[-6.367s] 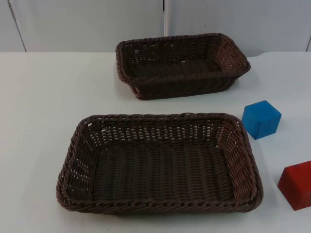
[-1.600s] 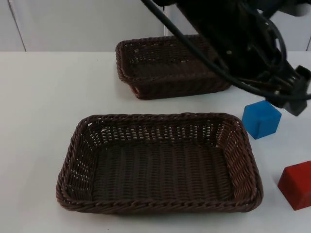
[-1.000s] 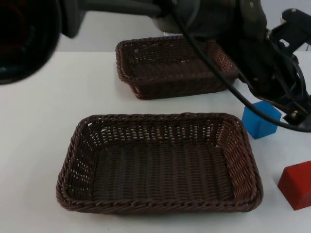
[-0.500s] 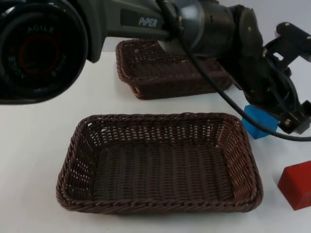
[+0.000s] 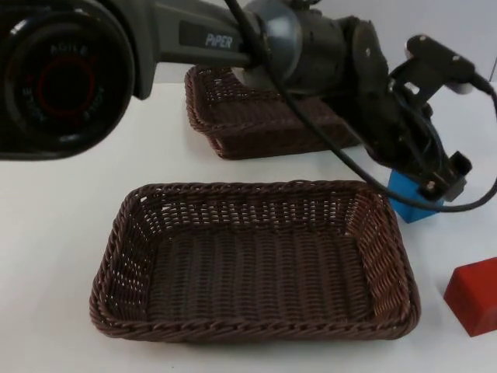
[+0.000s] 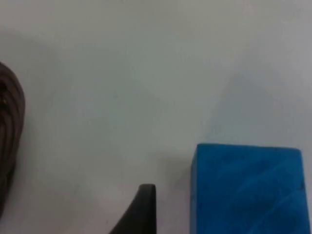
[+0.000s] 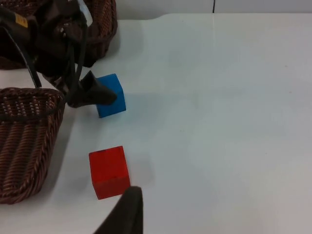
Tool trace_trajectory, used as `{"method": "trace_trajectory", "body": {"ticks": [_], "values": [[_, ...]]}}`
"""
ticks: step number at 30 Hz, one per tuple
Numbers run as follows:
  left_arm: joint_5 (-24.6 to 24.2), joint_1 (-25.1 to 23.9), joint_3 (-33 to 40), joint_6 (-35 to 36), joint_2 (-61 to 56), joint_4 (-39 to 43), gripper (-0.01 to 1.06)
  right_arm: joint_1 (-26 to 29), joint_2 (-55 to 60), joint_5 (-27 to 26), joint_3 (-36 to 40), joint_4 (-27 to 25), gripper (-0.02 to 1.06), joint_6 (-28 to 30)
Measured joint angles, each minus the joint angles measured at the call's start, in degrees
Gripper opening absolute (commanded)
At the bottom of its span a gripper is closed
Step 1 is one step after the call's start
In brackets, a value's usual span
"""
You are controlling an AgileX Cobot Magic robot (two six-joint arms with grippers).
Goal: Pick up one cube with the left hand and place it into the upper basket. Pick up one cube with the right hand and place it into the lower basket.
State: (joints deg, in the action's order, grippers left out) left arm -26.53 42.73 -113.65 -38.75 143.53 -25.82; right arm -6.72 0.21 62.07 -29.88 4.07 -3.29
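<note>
Left end effector [image 5: 435, 183] reaches across the upper basket [image 5: 233, 116] and sits low over the blue cube [image 5: 411, 203], which stands on the white bench [image 5: 62, 194] just beside the far right corner of the lower basket [image 5: 256, 326]; whether its fingers stand apart or together, I cannot tell. Judged step: closing in for the left-hand pick. To do it well, centre the cube between the fingers and square the wrist to its flat faces before descending, keeping off the lower basket's rim. Left wrist view has one fingertip [image 6: 141, 209] beside the cube's face with a strip of bench between them, so apparently no contact yet; top view hides that gap behind the arm. Right wrist view gives the side-on layout: blue cube under the left arm's tip, red cube [image 7: 109, 171] nearer, apart from both. Right end effector [image 7: 124, 212] waits above the bench, near the red cube; finger state cannot be told.
</note>
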Motion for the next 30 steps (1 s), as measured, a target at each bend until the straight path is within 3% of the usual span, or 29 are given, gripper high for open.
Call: {"method": "trace_trajectory", "body": {"ticks": [30], "values": [[2.6, -0.1, -0.7, -3.1, 4.1, -3.2, 0.91, 0.0, 0.0, 0.0, 0.0, 0.0, 1.05, 0.0]]}}
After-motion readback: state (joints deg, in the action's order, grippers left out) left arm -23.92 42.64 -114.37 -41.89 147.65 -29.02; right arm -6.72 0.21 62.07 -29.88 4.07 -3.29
